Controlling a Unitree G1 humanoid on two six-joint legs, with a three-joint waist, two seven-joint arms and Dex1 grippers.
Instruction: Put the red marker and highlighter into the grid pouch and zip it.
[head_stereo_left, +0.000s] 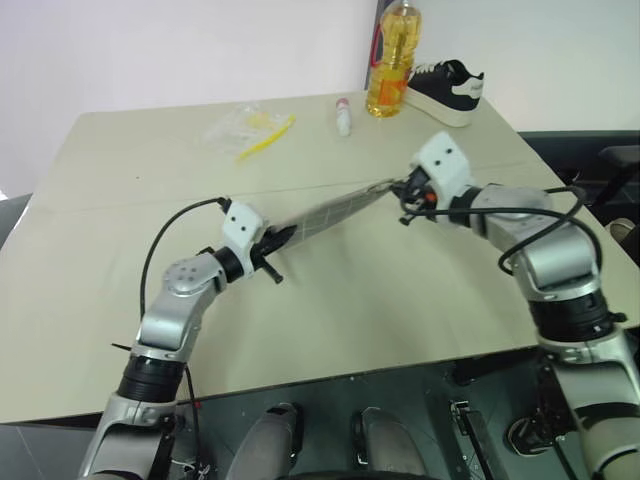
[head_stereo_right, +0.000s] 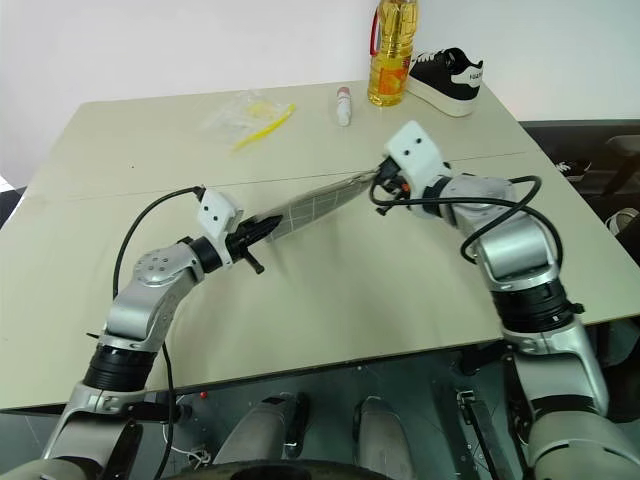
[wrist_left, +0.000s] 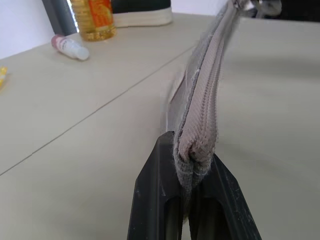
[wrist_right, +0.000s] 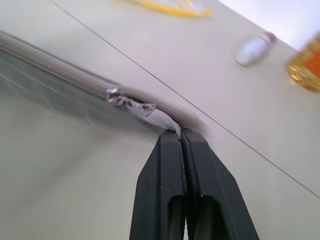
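Observation:
The grid pouch (head_stereo_left: 330, 210) hangs stretched above the table between both grippers, grey with white grid lines, its zipper edge up. My left gripper (head_stereo_left: 275, 240) is shut on the pouch's near left end; in the left wrist view the fabric end (wrist_left: 197, 145) is pinched between the black fingers (wrist_left: 160, 190). My right gripper (head_stereo_left: 400, 188) is shut on the metal zipper pull (wrist_right: 145, 111) at the pouch's far right end. From here the zipper line looks closed along its length. The red marker and the highlighter are hidden from view.
A bottle of yellow oil (head_stereo_left: 392, 60) and a black and white shoe (head_stereo_left: 448, 88) stand at the table's far edge. A small white tube with a red cap (head_stereo_left: 343, 116) and a clear bag (head_stereo_left: 255, 130) with a yellow strip lie at the back.

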